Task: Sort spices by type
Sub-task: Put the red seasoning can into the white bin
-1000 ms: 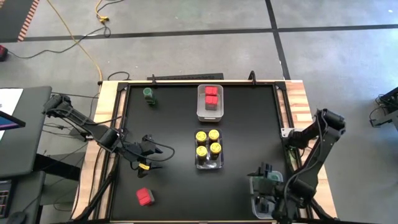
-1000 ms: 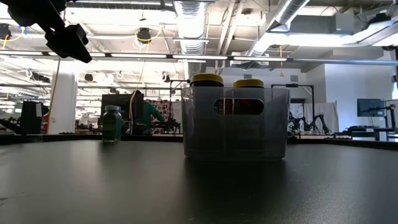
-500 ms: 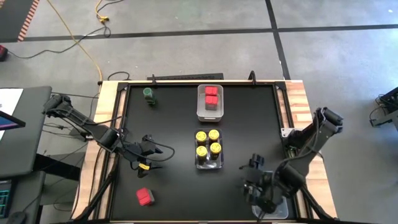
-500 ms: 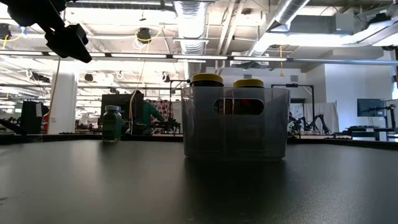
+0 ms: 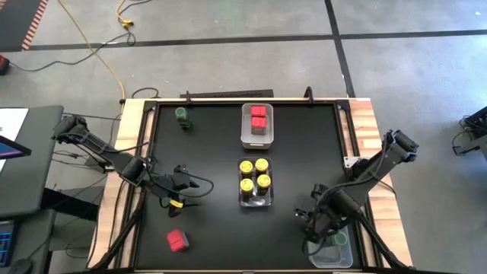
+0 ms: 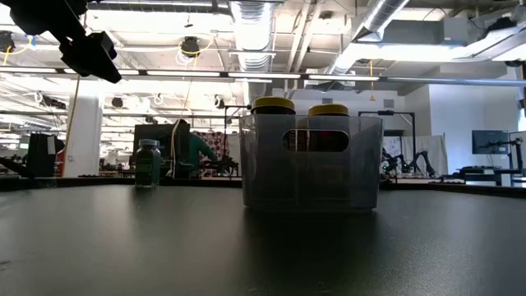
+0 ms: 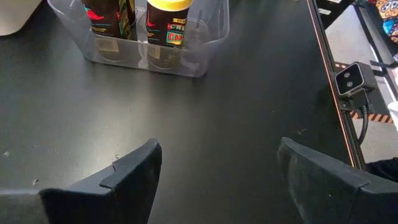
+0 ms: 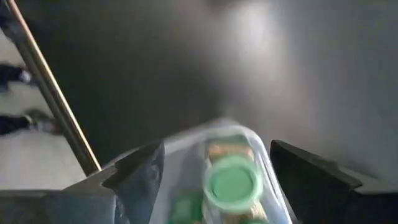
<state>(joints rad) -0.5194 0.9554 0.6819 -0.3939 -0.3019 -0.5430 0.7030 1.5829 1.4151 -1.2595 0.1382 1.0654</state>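
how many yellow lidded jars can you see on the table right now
4, all standing together in the clear bin at the table's middle: yellow-lidded jars and. None shows elsewhere, though the right arm hides part of the table.

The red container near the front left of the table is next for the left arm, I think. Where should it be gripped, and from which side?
Probably from straight above, fingers closing across two opposite flat sides of the red container. It stands alone on bare table, so every side looks free. The open left gripper hangs nearby.
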